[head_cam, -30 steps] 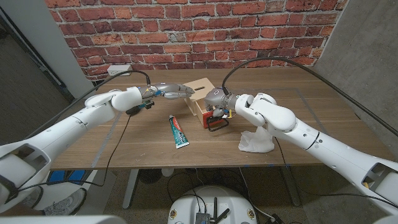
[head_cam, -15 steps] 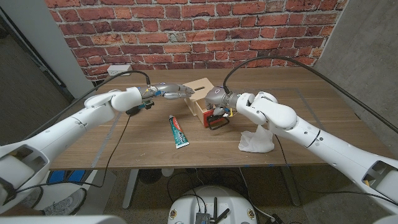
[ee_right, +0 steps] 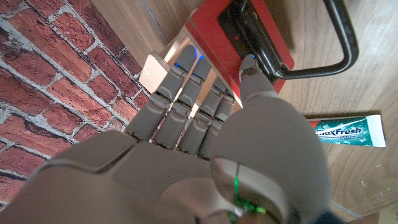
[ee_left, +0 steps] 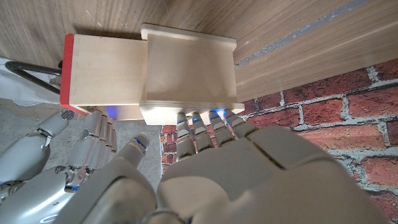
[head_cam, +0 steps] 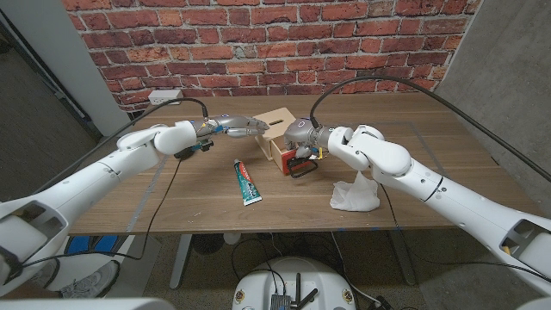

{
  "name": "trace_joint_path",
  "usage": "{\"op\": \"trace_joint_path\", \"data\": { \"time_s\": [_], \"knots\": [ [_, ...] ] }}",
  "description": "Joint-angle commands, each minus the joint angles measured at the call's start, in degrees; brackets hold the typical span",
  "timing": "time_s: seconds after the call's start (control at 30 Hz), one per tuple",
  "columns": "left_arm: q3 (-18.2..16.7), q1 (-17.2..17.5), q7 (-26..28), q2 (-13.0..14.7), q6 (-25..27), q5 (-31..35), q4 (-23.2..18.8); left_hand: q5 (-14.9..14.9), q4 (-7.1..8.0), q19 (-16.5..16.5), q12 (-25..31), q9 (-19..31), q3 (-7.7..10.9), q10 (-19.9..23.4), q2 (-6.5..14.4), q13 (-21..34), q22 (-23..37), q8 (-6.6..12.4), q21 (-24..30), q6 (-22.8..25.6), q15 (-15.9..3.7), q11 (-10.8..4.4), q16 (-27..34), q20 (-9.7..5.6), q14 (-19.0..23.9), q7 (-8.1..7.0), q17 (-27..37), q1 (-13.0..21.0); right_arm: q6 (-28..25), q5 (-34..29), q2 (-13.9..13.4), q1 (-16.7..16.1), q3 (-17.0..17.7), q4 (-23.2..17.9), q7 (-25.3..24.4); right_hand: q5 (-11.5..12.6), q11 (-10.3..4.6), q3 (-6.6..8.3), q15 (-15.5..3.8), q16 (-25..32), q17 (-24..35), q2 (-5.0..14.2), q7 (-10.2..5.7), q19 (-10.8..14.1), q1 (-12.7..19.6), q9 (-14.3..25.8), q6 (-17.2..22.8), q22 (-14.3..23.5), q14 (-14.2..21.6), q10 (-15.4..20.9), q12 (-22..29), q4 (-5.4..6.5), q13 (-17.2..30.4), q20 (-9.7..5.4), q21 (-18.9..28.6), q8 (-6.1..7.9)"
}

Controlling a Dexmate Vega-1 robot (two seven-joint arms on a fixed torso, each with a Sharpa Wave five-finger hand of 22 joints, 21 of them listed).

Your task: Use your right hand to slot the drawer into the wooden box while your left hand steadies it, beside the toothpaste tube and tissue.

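Wooden table (head_cam: 430,164); drawer (head_cam: 286,160) half-hidden behind right hand (head_cam: 300,148).

Wooden box (ee_left: 189,71): pale unfinished wood, smooth, matt, fine grain. Drawer (ee_left: 102,71): same light wood, front face painted red (ee_right: 249,37), slight sheen; black handle (ee_right: 339,43) looks smooth, satin. Worktop (head_cam: 413,155): darker brown wood-grain, matt. Toothpaste tube (head_cam: 248,182): glossy printed plastic. Tissue (head_cam: 353,196): white, soft, crumpled paper. Left hand (ee_left: 205,168) and right hand (ee_right: 211,143): grey, matt, hard-shelled. Wall (head_cam: 275,43): rough red brick.
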Motion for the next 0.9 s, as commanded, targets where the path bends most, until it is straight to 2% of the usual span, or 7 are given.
{"op": "trace_joint_path", "data": {
  "time_s": [0.03,0.9],
  "knots": [
    [0.18,-0.01,0.1,-0.23,0.32,0.09,0.1,0.16,-0.15,0.6,0.11,0.2,0.52,0.72,4.14,0.18,0.0,0.2,0.09,0.73,-5.23,-0.09,0.4,-9.9,0.52,0.03,0.24,0.84,-0.79,-0.35,0.83,0.45,-0.79,0.94,-0.79,0.13,0.06,1.01,-3.07,0.21,0.23,0.98,-0.6,-0.24,-0.23,0.27,0.51,0.08,0.43,-0.22,0.01,0.73,0.24,-4.32,0.04,0.19],
    [0.75,-0.79,-0.01,-0.67,-0.25,0.35,1.08,0.13,-0.49,0.77,0.09,0.21,1.13,0.83,4.26,0.2,0.0,0.2,0.09,0.88,-5.24,-0.05,0.37,-9.9,0.54,0.01,0.23,0.96,-0.76,-0.46,1.97,2.65,-2.28,3.8,-2.43,0.11,0.03,1.05,-3.06,0.22,0.52,0.92,-0.55,-0.25,-0.13,0.3,0.49,0.11,0.39,-0.29,0.02,0.73,0.26,-4.29,0.09,0.07]
  ]
}}
